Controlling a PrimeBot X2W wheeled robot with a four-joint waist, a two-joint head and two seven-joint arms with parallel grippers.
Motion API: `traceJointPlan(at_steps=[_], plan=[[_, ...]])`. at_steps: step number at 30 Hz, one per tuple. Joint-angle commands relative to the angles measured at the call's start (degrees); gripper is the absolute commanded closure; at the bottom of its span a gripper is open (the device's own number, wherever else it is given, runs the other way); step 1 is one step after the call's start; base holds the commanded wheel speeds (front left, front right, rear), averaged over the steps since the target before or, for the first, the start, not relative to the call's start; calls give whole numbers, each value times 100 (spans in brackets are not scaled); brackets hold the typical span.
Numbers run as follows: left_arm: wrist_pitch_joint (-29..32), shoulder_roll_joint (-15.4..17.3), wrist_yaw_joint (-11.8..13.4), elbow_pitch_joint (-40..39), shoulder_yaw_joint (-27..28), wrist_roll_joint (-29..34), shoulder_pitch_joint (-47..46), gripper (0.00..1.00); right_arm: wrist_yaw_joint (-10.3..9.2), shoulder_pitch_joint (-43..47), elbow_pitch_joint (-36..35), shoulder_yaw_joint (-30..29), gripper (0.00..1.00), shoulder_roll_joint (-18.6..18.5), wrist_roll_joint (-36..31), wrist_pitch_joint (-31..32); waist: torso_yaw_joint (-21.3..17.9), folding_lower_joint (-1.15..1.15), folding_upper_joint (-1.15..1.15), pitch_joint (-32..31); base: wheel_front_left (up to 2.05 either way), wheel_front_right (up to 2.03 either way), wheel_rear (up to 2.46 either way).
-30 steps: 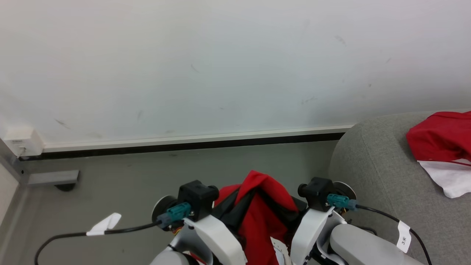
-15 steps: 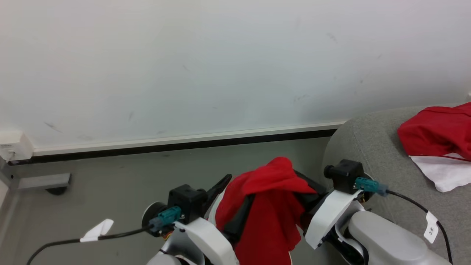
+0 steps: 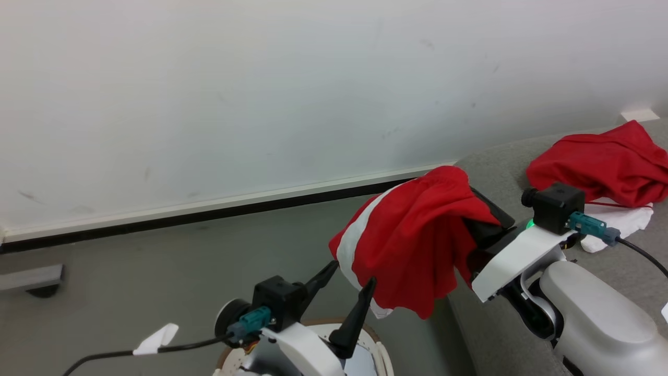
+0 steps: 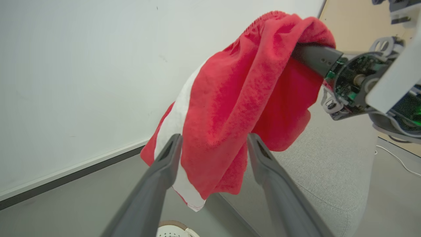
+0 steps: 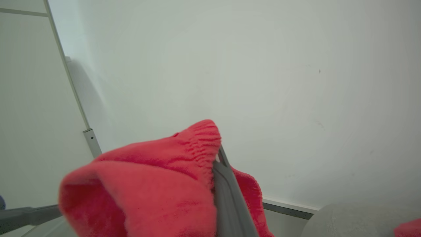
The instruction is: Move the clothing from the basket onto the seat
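Bright, even, diffuse light is recorded; shadows are kept soft. In right wrist view, clothing (image 5: 148, 191) near lens is rendered blurred.

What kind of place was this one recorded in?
Likely a bare indoor test room set up as a living-room corner: a grey upholstered sofa, a scuffed plain white wall with a baseboard, and a smooth grey floor.

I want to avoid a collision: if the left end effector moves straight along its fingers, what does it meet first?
Probably the red garment hanging from the right end effector, just beyond the open left end effector; depth is unclear.
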Motion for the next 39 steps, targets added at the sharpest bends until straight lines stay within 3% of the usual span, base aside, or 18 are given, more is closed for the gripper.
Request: traceJointPlan(at_steps=[1,14,22,31,39], plan=[[-34,6,-20,52,-17,77,27,0,-14,61,-9,-80,100,-22,-72,-18,-137,0,0,25,0,0,0],[-93,17,-36,220,-95,86,-119,0,-14,348,-212,-602,100,-250,-283,-18,-973,0,0,166,0,0,0],[-95,3,-22,206,-169,103,-176,0,-14,503,-302,-803,100,-334,-345,-19,-1214,0,0,253,0,0,0],[-34,-21,-26,152,-245,132,-297,0,-14,553,-316,-1118,100,-380,-418,-19,-1285,0,0,450,0,0,0],[69,-126,-114,135,-357,274,-777,0,-14,14,-392,-1901,100,-661,-716,-19,-1001,0,0,1229,0,0,0]])
